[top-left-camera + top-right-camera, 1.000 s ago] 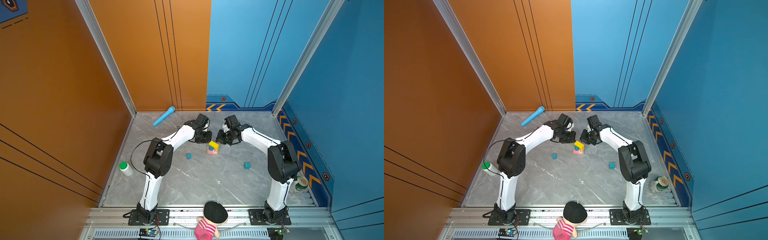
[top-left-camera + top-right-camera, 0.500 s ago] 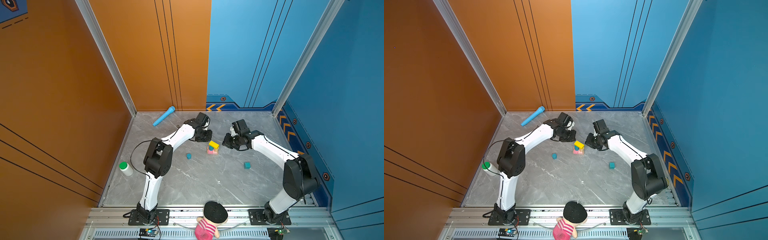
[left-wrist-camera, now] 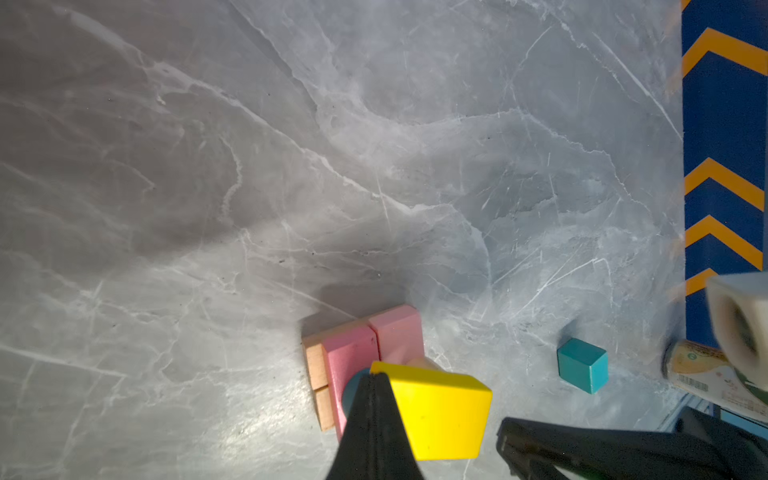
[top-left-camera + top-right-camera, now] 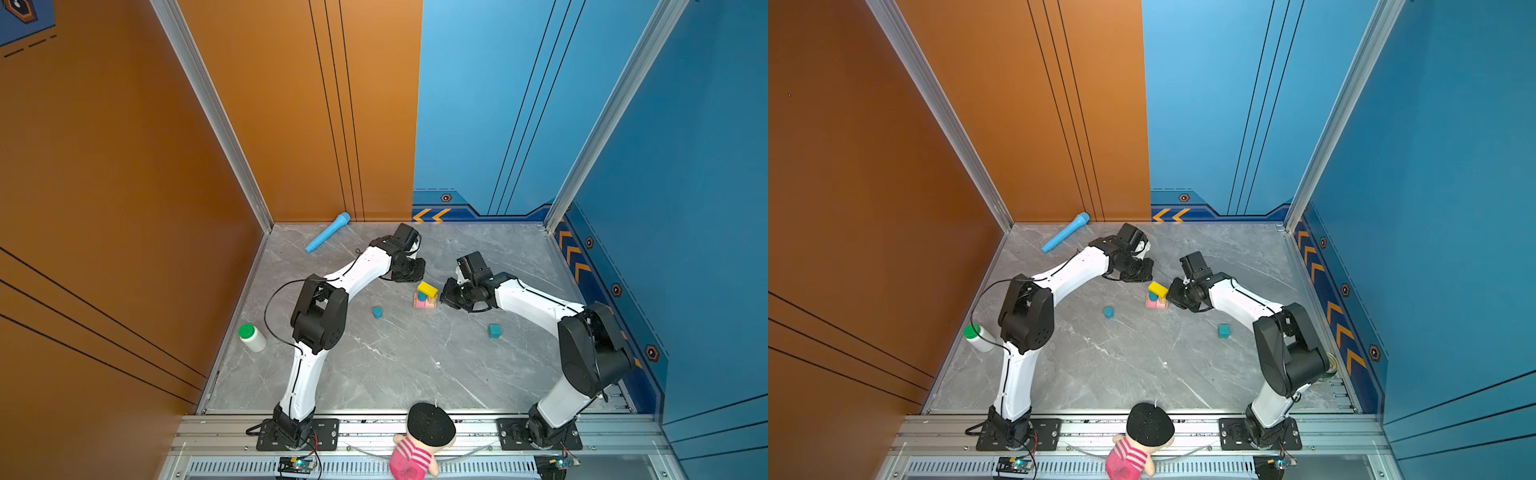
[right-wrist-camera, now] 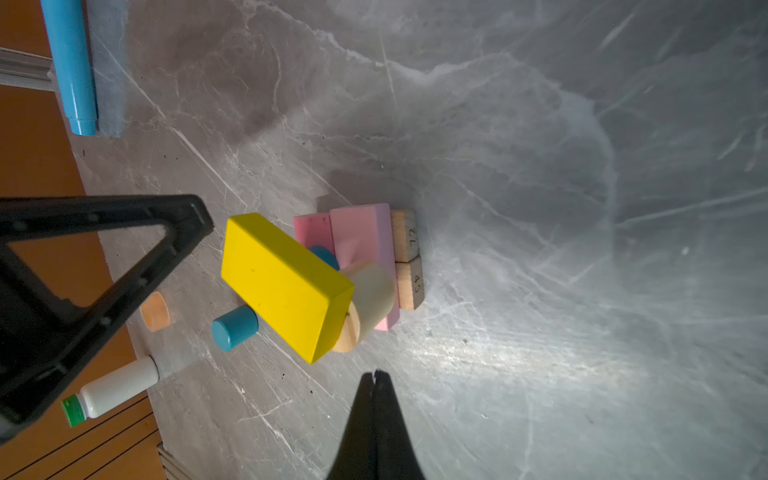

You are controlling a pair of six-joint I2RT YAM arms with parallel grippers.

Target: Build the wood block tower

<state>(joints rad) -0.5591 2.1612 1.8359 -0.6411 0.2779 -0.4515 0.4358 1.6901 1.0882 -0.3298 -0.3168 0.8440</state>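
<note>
Clenching nothing, the left end effector [image 3: 376, 378] hung at the edge of the yellow bar [image 3: 436, 411]; contact was unclear. The right end effector [image 5: 376, 376], likewise clenched and empty, stood just beside the tower [image 4: 425, 296], apart from it. The tower sat mid-surface [image 4: 395, 365]: 2 tan bars [image 5: 406, 257] touching 2 pink bars [image 5: 357, 232] at the base, then a pale cylinder [image 5: 372, 297] and a blue cylinder [image 5: 324, 255], with the yellow bar on top. A loose cylinder [image 4: 377, 312] stood to its left and a teal cube [image 4: 494, 331] to its right, both apart from it.

Only readable bits are at the foot of the tower [image 5: 286, 282]: one tan bar [image 5: 411, 284] has 45 inked on its end, the neighbouring tan bar [image 5: 406, 237] something like 72. The label on the can [image 3: 702, 374] is too blurry.
</note>
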